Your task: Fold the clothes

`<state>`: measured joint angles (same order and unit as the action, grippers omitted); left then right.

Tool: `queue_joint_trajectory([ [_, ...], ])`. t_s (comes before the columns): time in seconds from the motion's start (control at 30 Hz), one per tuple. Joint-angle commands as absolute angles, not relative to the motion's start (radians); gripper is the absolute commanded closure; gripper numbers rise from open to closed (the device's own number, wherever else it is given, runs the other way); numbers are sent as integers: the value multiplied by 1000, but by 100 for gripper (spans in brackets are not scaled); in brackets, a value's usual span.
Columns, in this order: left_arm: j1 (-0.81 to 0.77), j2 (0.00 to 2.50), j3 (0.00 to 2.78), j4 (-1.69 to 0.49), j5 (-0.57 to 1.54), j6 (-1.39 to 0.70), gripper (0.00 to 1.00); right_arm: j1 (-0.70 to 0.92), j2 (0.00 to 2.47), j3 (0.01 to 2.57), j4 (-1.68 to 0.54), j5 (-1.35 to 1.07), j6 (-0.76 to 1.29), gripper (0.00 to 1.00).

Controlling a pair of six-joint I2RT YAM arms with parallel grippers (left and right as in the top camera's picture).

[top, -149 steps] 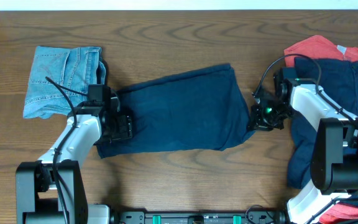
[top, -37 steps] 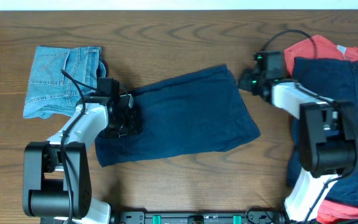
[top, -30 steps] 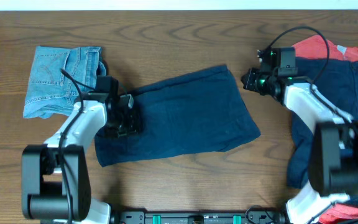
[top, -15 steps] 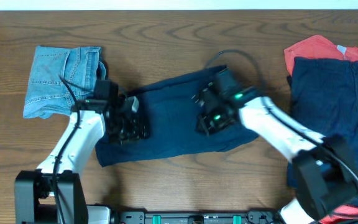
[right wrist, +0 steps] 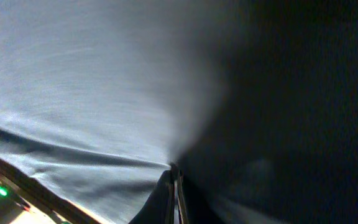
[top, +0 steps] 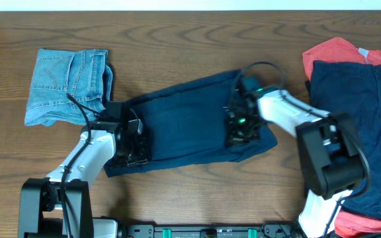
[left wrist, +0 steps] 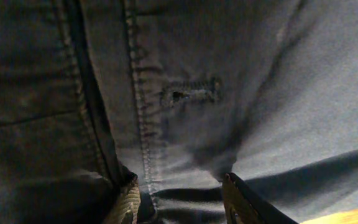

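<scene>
Wood-grain bench (top: 177, 39), dark brown, evenly lit. Navy shorts (top: 190, 119) lie mid-bench, spread flat on a slant. By my read the cross fold isn't made yet. Folded denim (top: 68, 82) sits far left, near the shorts' left end. Coral-red garment (top: 333, 49) and a dark navy garment (top: 359, 99) are heaped on the right, well apart from the shorts.

Right hand (top: 238, 129) is down on the right part of the shorts, closed and sliding over the cloth, holding none. Its wrist view shows the fabric creased at the closed tips. Left hand (top: 132, 139) sits on the left end, by the stitched seam and buttonhole (left wrist: 188, 93). Its fingers (left wrist: 241, 199) stand part-way apart with cloth across the gap. Can't tell if it's biting or only pressing down.

Risks as I see them:
- The right hand has no pinch; its shut tips only press on the cloth. If it lifts, the cloth would stay on the bench.
- If the left isn't clamped, the right hand's sliding could drag the whole garment along the bench.
- With that small a bite, cloth could slip out mid-carry and drop in a crumple.
- If the left end gets shoved outward, it could ride into the denim and mess up that stack.
</scene>
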<state>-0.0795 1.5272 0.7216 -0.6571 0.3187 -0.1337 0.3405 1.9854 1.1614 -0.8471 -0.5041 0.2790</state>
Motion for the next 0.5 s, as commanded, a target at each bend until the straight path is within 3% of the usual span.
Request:
queue_joint_trajectory([
  [0.0, -69, 1537, 712, -674, 187, -144, 54, 231, 2016, 1119, -884, -139, 325, 94],
  [0.27, -69, 1521, 851, -785, 371, -124, 54, 89, 1835, 1139, -906, -46, 308, 87],
  [0.47, -69, 1471, 991, -852, 411, -101, 53, 115, 1658, 1153, -891, -453, 51, 79],
])
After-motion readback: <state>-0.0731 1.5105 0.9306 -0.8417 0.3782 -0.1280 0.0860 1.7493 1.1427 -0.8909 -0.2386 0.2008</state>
